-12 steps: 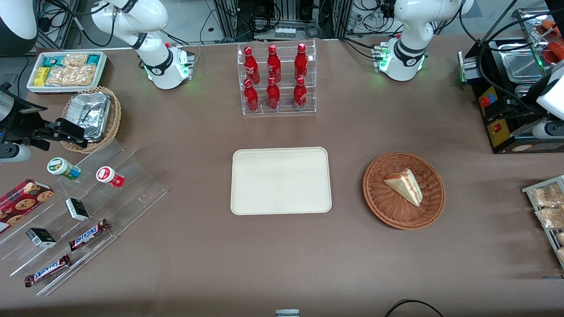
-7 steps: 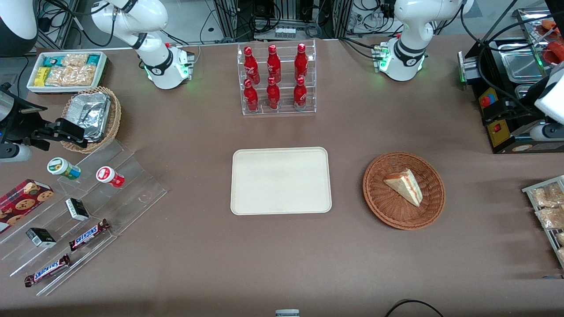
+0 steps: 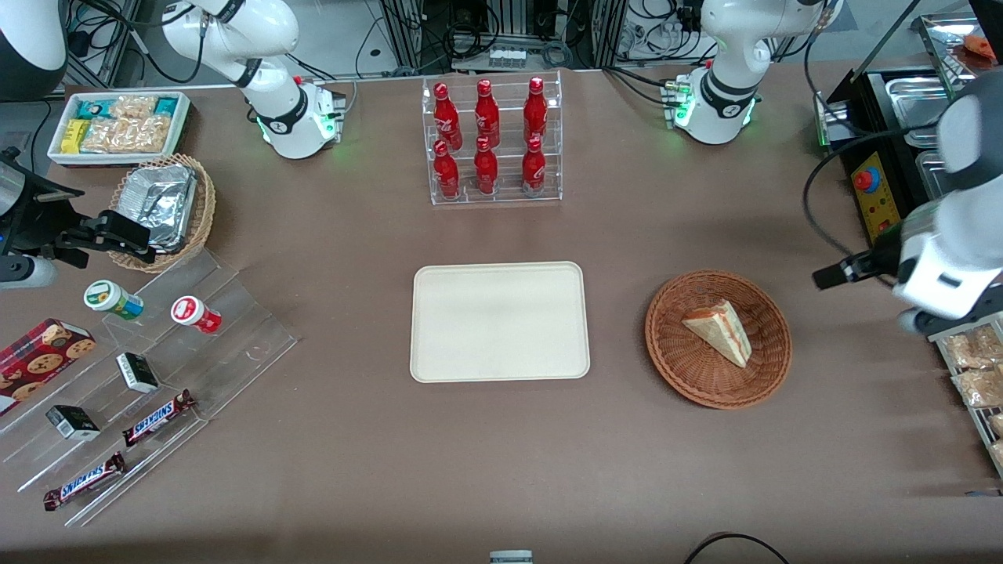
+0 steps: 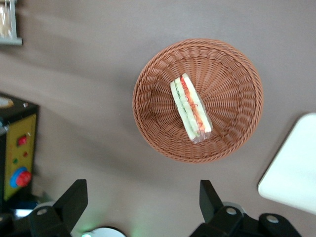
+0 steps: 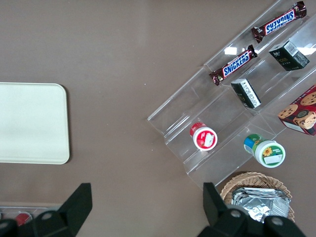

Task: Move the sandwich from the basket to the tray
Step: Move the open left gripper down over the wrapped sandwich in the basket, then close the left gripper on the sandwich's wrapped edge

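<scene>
The sandwich [image 3: 719,332], a pale wedge with red and green filling on its cut edge, lies inside the reddish-brown wicker basket [image 3: 675,362]. The cream tray [image 3: 499,321] lies flat beside the basket, toward the parked arm's end, with nothing on it. My gripper [image 3: 835,274] hangs high above the table beside the basket, toward the working arm's end. In the left wrist view the gripper [image 4: 142,196] is open and holds nothing. The sandwich [image 4: 191,108], the basket [image 4: 148,129] and a corner of the tray [image 4: 292,170] show there too, all apart from the black fingers [image 4: 74,200].
A clear rack of red bottles [image 3: 492,141] stands farther from the camera than the tray. A black control box [image 3: 879,196] and a wire rack of packed snacks [image 3: 972,368] sit at the working arm's end. A stepped acrylic display [image 3: 157,376], foil basket [image 3: 164,207] and snack bin [image 3: 117,125] fill the parked arm's end.
The left arm has swung in from the table's edge toward the basket and nearer the front camera. Sandwich, basket and tray have not moved.
</scene>
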Robot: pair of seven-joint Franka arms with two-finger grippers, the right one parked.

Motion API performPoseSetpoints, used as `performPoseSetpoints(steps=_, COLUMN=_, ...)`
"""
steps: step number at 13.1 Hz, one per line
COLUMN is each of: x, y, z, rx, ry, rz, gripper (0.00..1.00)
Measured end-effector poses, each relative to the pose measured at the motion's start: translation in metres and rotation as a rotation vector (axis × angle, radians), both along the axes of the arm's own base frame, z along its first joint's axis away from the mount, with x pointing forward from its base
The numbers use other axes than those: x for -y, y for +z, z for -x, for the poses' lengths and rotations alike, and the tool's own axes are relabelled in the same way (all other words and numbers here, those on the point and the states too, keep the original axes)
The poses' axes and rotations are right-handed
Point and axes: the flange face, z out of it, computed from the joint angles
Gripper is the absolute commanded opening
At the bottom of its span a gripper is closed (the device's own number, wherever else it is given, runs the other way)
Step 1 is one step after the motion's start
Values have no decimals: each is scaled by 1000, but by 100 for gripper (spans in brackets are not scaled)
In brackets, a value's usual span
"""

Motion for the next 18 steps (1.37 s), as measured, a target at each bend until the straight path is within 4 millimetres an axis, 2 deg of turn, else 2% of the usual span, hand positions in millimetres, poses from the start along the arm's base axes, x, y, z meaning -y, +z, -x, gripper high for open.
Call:
performPoseSetpoints(steps=2, x=16, y=-24, z=-10, rx=5, ry=112, rz=-30, gripper=100)
performPoseSetpoints(steps=4, x=23, y=-52, z=-16, rx=42, ry=248, rz=-51, gripper=100)
performPoseSetpoints(steps=8, x=43, y=-113, z=-13, rx=127, ry=431, rz=-58, gripper=100)
performPoseSetpoints(steps=11, x=54, y=-151, z=4, rx=189, ry=496, rz=-42, gripper=100)
performPoseSetpoints(steps=15, x=64, y=-199, z=36, rx=228, ry=487, rz=-21, gripper=100)
performPoseSetpoints(steps=18, x=63, y=-223, z=52, rx=216, ry=483, rz=-23, gripper=100)
